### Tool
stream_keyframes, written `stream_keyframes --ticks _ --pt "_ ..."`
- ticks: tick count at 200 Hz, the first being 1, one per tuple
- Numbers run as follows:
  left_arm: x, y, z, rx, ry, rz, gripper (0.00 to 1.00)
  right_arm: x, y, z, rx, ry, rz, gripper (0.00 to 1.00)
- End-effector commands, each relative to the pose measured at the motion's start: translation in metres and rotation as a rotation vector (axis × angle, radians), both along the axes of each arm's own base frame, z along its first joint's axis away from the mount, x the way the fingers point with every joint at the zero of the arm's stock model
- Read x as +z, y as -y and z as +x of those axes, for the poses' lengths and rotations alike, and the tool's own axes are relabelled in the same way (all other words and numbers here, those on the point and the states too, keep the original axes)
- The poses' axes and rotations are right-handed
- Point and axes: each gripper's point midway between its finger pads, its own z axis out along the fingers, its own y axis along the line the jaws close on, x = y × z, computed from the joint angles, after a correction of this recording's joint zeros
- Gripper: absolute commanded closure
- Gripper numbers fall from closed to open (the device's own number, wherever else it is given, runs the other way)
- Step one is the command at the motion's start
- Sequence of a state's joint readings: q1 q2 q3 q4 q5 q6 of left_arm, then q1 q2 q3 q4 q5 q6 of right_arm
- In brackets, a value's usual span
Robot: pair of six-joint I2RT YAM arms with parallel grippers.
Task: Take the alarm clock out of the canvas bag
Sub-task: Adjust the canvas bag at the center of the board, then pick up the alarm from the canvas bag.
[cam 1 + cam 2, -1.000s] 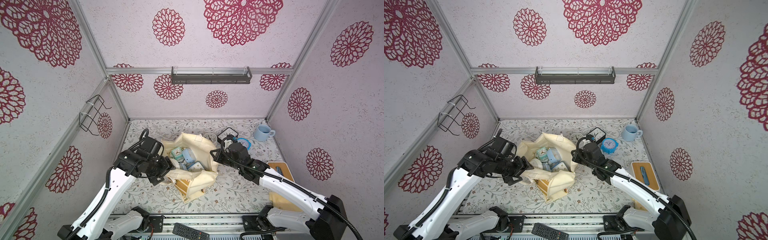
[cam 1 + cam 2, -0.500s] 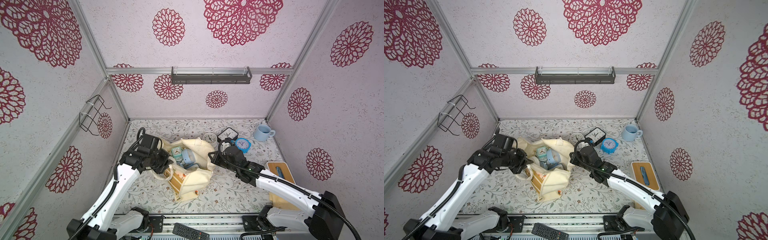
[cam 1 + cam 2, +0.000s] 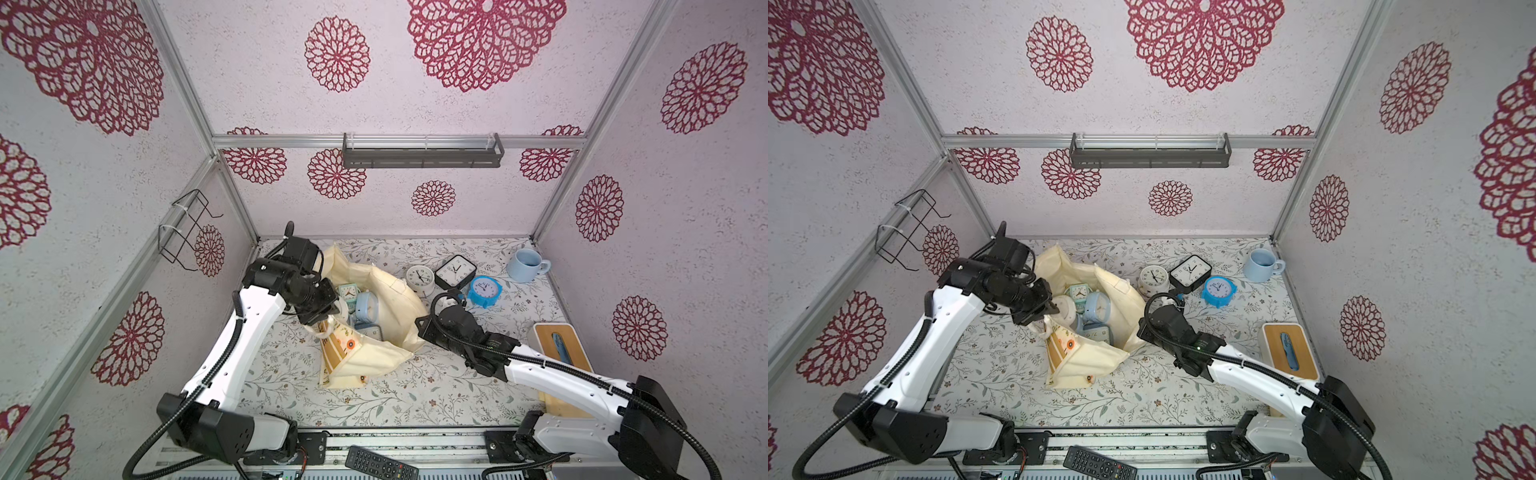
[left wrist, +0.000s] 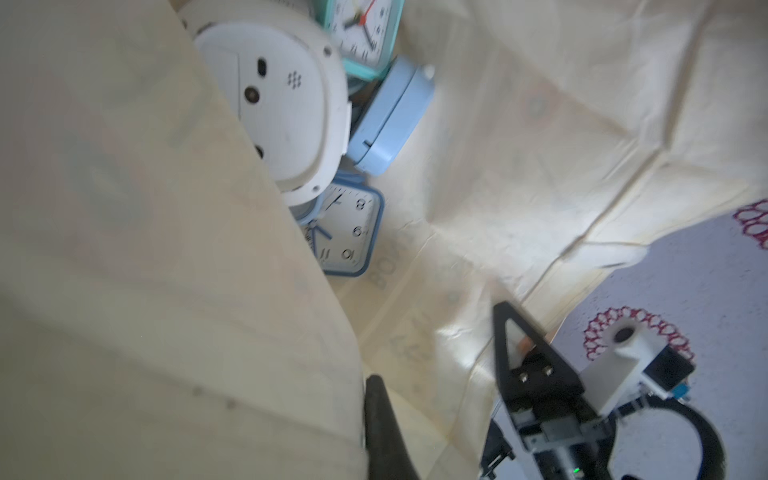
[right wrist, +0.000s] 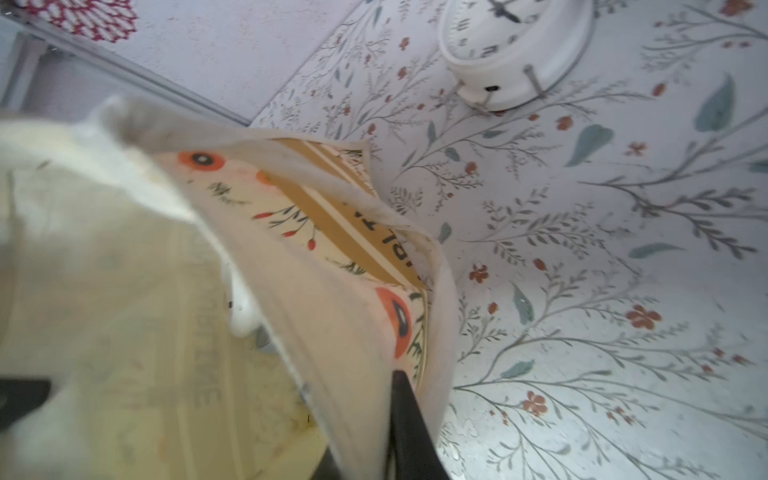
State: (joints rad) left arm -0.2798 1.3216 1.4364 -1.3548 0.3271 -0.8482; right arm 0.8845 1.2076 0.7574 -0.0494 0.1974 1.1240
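Canvas bag (image 3: 397, 297) rim in left gripper (image 3: 323, 319)

My cell, from above. A pale blue mug (image 3: 525, 266) stands in the far right corner of my floral cloth (image 3: 374, 399). A box (image 3: 548, 336) with a wooden lid lies along the right edge, a blue thing (image 3: 559, 348) in its slot. A black remote (image 3: 381, 462) lies by the front rail (image 3: 415, 442). A grey shelf (image 3: 422, 154) hangs on the back wall and a wire rack (image 3: 185, 230) on the left wall. Red rosettes (image 3: 337, 54) cover my walls.

The blue square clock (image 4: 351, 232) shows 8, 9, 10, 11 (canvas bag (image 5: 324, 266) lettering unreadable).
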Motion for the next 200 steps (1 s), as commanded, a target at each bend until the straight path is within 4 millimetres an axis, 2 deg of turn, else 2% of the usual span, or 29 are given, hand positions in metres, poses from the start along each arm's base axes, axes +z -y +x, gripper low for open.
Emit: stream_keyframes --ticks 1,19,34,51,60,83,101,112,131,147,175,200 --pt "-0.015 -0.004 -0.061 -0.104 -0.117 -0.015 1.0 -0.024 0.028 -0.004 -0.153 -0.091 -0.033 0.94" --pt "-0.031 -0.002 -0.093 -0.121 -0.207 -0.049 1.0 -0.042 0.029 -0.007 -0.177 -0.136 -0.024 0.91" --pt "-0.041 0.003 -0.107 -0.13 -0.235 -0.073 1.0 -0.049 0.025 -0.007 -0.171 -0.152 -0.017 0.86" --pt "-0.053 0.006 -0.114 -0.133 -0.264 -0.06 1.0 -0.046 0.018 -0.005 -0.135 -0.139 -0.038 0.69" --pt "-0.057 0.011 -0.112 -0.135 -0.257 -0.055 1.0 -0.037 0.015 -0.003 -0.103 -0.112 -0.067 0.58" --pt "-0.064 0.019 -0.097 -0.125 -0.225 -0.032 1.0 0.018 0.017 0.005 -0.033 0.039 -0.171 0.45" --pt "-0.069 0.021 -0.088 -0.113 -0.212 -0.011 1.0 0.072 0.024 0.005 0.026 0.186 -0.226 0.42" --pt "-0.073 0.021 -0.085 -0.111 -0.21 0.005 1.0 0.106 0.02 0.003 0.1 0.29 -0.234 0.42" --pt "-0.084 0.021 -0.087 -0.119 -0.234 0.035 1.0 0.154 -0.004 -0.005 0.277 0.424 -0.228 0.42" --pt "-0.094 0.022 -0.092 -0.128 -0.262 0.049 1.0 0.167 -0.038 -0.009 0.435 0.443 -0.216 0.42" --pt "-0.104 0.015 -0.1 -0.124 -0.286 0.083 1.0 0.158 -0.107 -0.014 0.663 0.378 -0.09 0.42" --pt "-0.105 0.007 -0.11 -0.11 -0.292 0.1 1.0 0.132 -0.161 -0.03 0.817 0.315 -0.034 0.4"
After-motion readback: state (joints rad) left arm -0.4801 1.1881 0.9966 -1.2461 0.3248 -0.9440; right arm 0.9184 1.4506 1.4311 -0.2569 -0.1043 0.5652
